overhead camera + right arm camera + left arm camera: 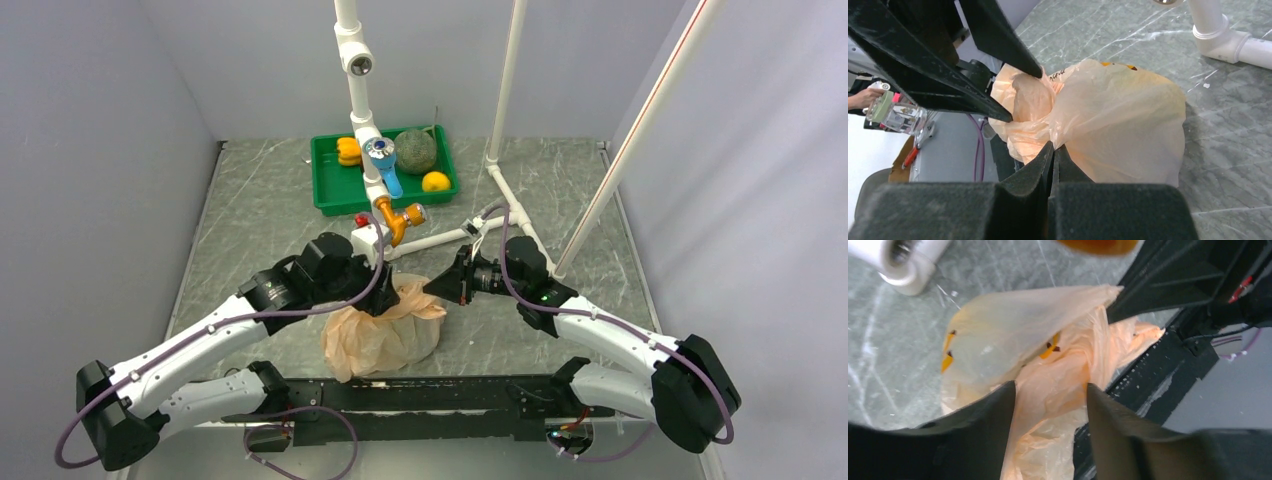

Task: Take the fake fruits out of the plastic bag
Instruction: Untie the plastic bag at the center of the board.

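On the table (260, 215), plastic bag (385, 335) in front — tray (330, 192) behind.

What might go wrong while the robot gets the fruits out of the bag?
The left gripper is open with only thin bag plastic between its fingers; no fruit shows, so it may grab just plastic.
The right gripper seems to pinch the bag's side; pulling both ways might tear it.
The bag sits close to the near edge of the table and might slide off.

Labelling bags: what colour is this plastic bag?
The plastic bag is peach-beige with yellow prints; left wrist view.
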